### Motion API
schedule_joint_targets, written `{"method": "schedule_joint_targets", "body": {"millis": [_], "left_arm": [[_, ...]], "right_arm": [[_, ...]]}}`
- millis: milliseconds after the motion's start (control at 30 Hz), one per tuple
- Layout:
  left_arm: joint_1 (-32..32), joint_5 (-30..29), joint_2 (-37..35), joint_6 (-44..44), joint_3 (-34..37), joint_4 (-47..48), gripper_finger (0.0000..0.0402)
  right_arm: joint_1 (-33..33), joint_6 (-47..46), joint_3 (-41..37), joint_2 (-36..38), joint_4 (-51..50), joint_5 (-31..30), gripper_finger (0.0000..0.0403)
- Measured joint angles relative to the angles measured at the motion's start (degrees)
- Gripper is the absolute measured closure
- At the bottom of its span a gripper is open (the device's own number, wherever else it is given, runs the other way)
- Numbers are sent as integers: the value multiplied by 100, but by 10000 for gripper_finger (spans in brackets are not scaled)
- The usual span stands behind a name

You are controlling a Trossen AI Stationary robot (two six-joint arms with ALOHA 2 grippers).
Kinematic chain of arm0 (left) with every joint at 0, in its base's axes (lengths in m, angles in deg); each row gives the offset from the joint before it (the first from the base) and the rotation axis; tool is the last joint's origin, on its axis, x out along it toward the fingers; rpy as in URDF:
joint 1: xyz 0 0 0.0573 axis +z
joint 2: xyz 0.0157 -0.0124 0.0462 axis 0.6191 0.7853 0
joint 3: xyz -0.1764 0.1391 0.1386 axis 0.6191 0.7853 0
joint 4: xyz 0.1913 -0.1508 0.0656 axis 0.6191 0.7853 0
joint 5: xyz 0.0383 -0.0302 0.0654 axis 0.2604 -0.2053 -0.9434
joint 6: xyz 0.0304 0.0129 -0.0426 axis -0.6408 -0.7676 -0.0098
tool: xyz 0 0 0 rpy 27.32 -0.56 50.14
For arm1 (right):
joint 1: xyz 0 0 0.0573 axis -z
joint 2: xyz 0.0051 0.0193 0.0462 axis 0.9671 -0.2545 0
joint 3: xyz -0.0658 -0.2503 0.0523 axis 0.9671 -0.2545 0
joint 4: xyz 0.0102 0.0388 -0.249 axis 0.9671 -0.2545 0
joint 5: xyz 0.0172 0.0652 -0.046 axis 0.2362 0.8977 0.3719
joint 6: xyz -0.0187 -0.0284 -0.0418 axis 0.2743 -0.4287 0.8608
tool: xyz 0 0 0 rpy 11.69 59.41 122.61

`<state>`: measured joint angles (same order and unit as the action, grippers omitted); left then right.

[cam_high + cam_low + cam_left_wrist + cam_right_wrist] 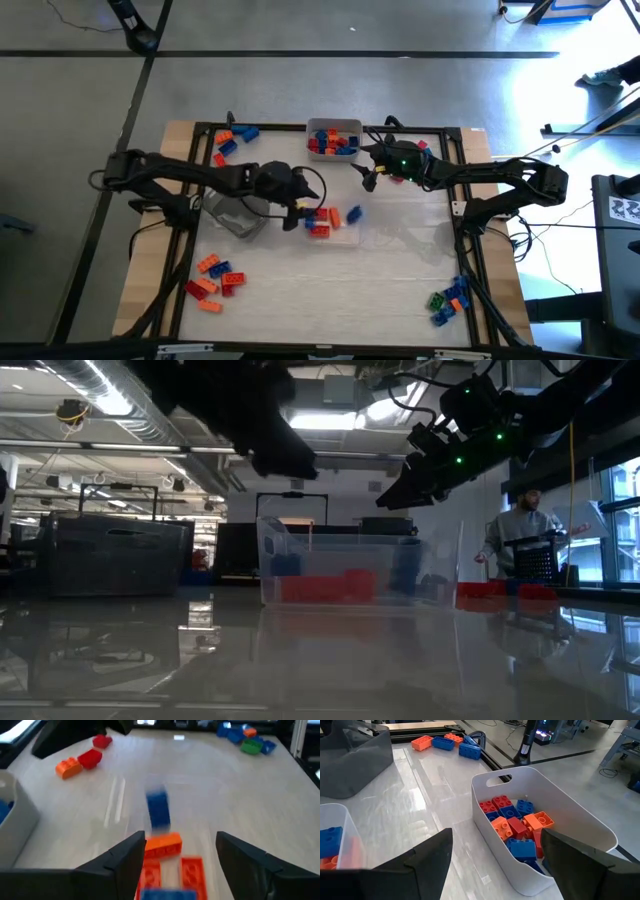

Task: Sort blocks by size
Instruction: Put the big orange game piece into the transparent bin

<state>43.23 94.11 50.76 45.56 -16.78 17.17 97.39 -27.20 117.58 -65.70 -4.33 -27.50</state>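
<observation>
The blocks are spread all over your table: a small cluster of orange, red and blue ones [322, 221] sits at the middle, with a lone blue brick [355, 212] just to its right, and that same blue brick [158, 810] shows in the left wrist view beyond an orange brick [162, 844]. Right over that cluster you have the left gripper [297, 207], fingers spread wide and empty, the orange brick lying below them in a clear bin — nothing pinched. Just behind it, near the table's far edge, the white bin [333, 126] holds a heap of red, orange and blue blocks [516, 828], and your right gripper [368, 172] hangs beside that bin, its fingers also apart with nothing in them. Look further out and you'll find more piles: orange and blue bricks [232, 139] at the far left corner, a red, orange and blue bunch [213, 280] at the near left, and green, blue and orange ones [449, 301] at the near right. A grey tray [236, 216] lies under the left arm, left of the centre cluster. Off beyond the table, the low view catches a person [520, 535] standing in the room.
</observation>
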Motion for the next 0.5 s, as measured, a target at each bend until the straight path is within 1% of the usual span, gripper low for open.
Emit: {"method": "schedule_joint_targets", "body": {"millis": [100,167,333,400,500], "left_arm": [[-87,-17,-389,14,-351,1132,171],[-206,-20,-655,89,-443,1760,174],[-650,-9,-1226,487,-500,2978,178],[-884,-14,-1345,696,-503,3520,178],[-1262,-18,-1400,1069,-500,4098,178]], "right_arm": [[0,0,0,0,-13,0,103],[0,0,0,0,-34,0,103],[0,0,0,0,-101,0,103],[0,1,0,0,-112,0,103],[0,2,0,0,-120,0,103]]}}
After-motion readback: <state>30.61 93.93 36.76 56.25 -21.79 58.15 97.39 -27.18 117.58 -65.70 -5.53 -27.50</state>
